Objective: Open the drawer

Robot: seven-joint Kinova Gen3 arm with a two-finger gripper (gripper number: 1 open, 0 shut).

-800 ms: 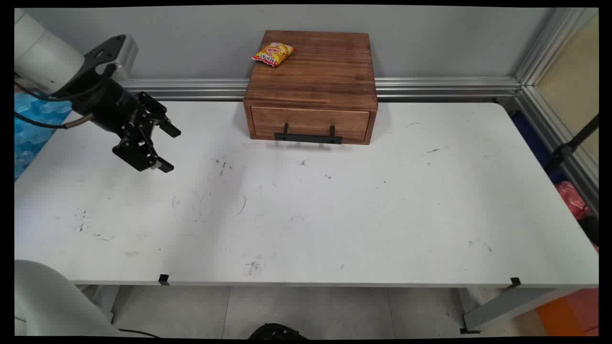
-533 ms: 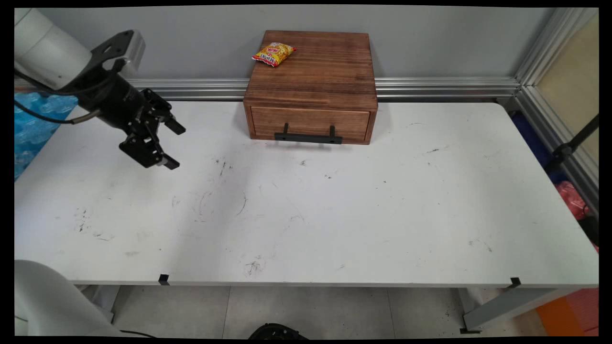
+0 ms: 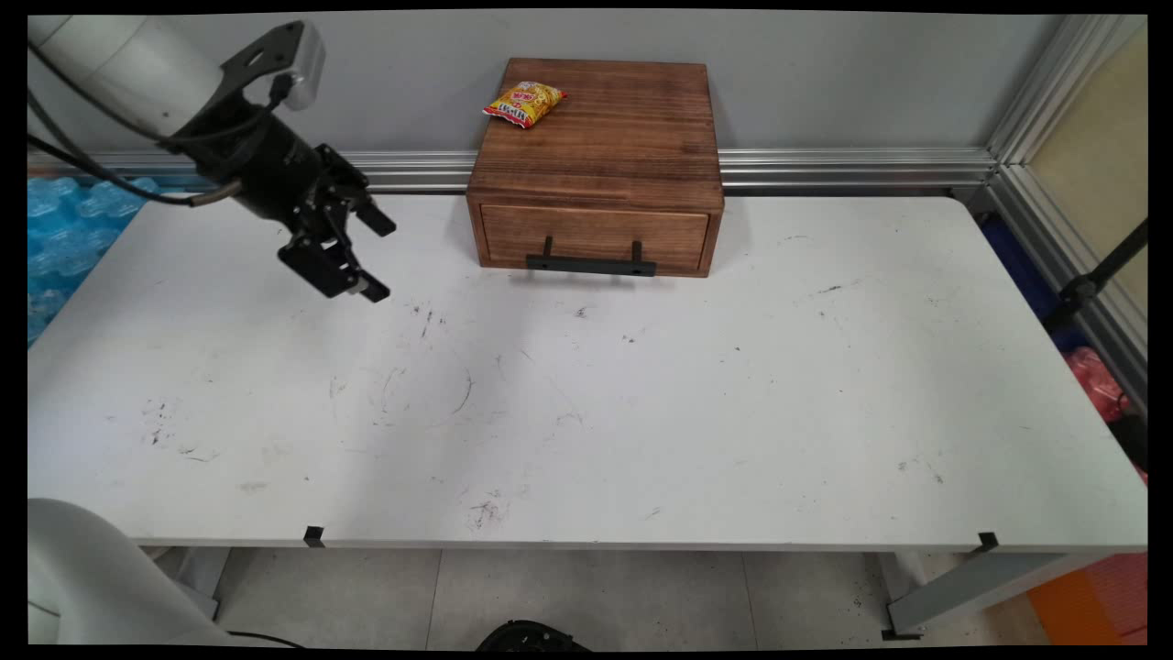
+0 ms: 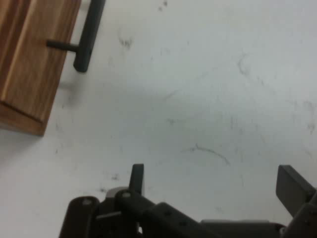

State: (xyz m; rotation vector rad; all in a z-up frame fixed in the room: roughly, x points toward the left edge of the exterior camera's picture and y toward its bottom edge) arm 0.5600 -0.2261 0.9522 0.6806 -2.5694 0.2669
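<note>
End effector (image 3: 380, 259) hangs in the air off the left front corner of the wooden drawer box (image 3: 594, 165), above the worktop (image 3: 641, 412), holding nothing. Fingers spread wide, one fingertip (image 4: 137, 177) and the other (image 4: 293, 188) well apart in the hand view, bare worktop between them. It tilts down toward the box side.

Drawer box sits at the back middle of the worktop, against the wall rail. Its drawer is shut, the black bar handle (image 3: 591, 264) across the drawer front; the hand view catches one end of that handle (image 4: 88, 34) and the box's corner (image 4: 29, 64).

Yellow snack packet (image 3: 523, 102) lies on top of the box, at its back left corner, well apart from the end effector.

Nearest thing to the end effector is the box's left side, near but not touching. Scuff marks on the worktop in front of the box. Blue plastic (image 3: 55, 238) beyond the worktop's edge, far left of the box.
</note>
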